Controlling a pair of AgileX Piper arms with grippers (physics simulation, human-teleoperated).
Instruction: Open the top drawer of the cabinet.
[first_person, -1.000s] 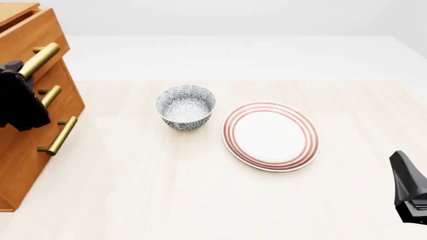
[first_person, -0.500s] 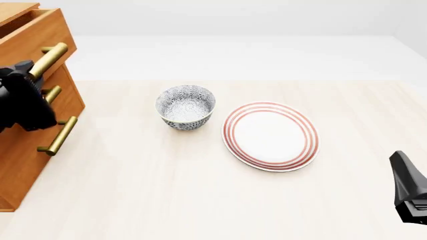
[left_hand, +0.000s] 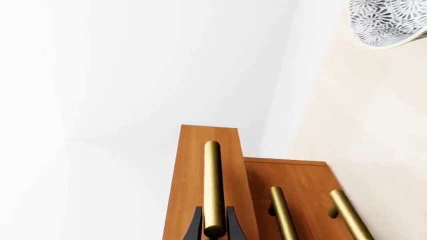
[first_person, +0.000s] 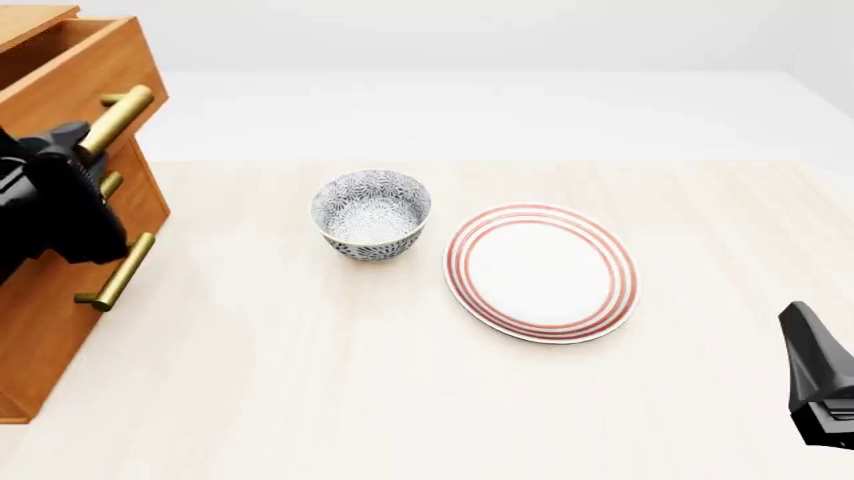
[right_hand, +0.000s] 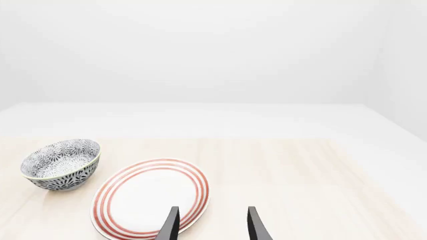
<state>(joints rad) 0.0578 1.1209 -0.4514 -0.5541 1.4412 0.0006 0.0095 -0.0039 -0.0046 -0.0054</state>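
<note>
Between the two fingers of my left pincer (left_hand: 214, 231) sits the brass handle (left_hand: 213, 185) of the top drawer (first_person: 80, 70), and the fingers are clamped on it near one end of the bar. Around this handle I see the orange-brown front of the drawer, which stands out further than the two lower drawers (left_hand: 293, 200) of the cabinet (first_person: 47, 300). Beside my left pincer, on the side away from the cabinet, stands the patterned bowl (first_person: 372, 213), and just beyond it lies the red-ringed plate (first_person: 541, 272), both on the pale table (first_person: 400, 400). Far from the cabinet, my right pincer (right_hand: 211, 225) hangs with its fingers apart, holding nothing, and the plate lies just ahead of it.
</note>
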